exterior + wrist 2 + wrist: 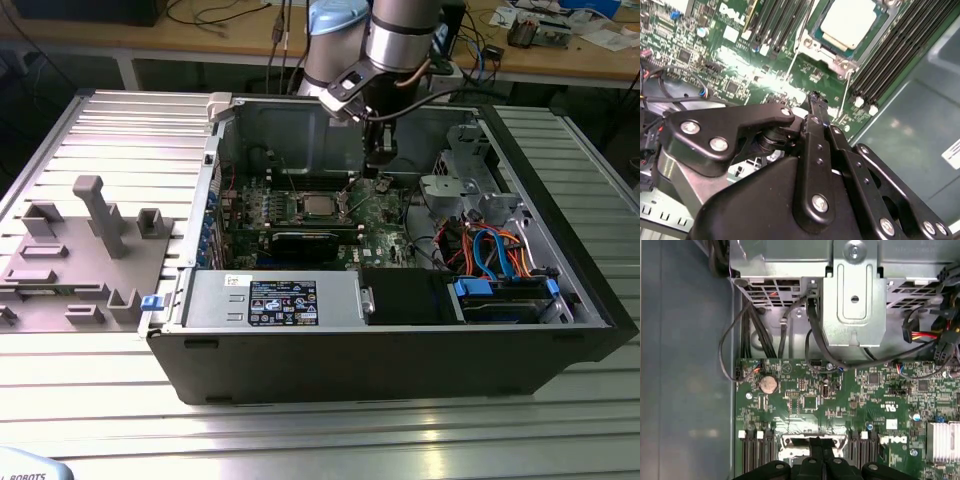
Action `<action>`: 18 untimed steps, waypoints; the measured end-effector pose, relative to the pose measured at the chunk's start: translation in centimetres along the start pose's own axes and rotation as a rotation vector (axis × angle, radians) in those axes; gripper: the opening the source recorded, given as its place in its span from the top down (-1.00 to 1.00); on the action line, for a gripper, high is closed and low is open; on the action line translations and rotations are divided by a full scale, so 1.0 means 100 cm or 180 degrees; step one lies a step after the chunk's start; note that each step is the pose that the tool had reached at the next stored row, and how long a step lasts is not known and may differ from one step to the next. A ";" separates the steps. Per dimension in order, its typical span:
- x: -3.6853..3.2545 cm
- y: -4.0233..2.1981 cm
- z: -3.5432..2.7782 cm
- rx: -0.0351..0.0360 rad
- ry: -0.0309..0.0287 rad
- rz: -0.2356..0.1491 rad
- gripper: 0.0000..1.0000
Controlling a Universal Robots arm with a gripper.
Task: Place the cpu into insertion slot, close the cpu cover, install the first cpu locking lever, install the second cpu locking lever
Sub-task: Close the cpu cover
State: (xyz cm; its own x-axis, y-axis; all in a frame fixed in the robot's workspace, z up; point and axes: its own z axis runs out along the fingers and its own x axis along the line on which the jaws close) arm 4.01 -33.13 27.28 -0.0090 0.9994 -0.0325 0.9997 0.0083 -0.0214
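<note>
The arm (400,40) reaches straight down into the open computer case (400,350). Its claw (372,172) hangs just over the green board (385,215), pinched closed with nothing in it. From the exterior view's left there is one grey holder block (90,240), then one cpu (318,205) lying flat in its slot. One silvery cpu cover (826,51) sits around it, with two thin wire levers (846,95) beside it.

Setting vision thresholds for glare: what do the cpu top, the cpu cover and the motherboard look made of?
cpu: metal top, pale silver-grey, matte with a soft even sheen.
cpu cover: thin sheet metal by the look, brighter silver, with glinting edges.
motherboard: green circuit-board laminate, probably glossy, since a bright glare patch sits on it near the socket.
</note>
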 end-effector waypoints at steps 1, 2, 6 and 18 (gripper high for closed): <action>0.0000 0.0016 0.0002 0.0000 0.0000 0.0000 0.79; 0.0001 0.0034 0.0004 0.0000 0.0001 0.0000 0.79; 0.0000 0.0161 0.0016 0.0000 0.0001 -0.0001 0.79; 0.0005 0.0238 0.0195 0.0000 0.0036 -0.0002 0.79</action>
State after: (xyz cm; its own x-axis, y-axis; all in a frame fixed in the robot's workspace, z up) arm 6.36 -33.12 25.28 -0.0094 0.9997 -0.0212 0.9997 0.0089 -0.0215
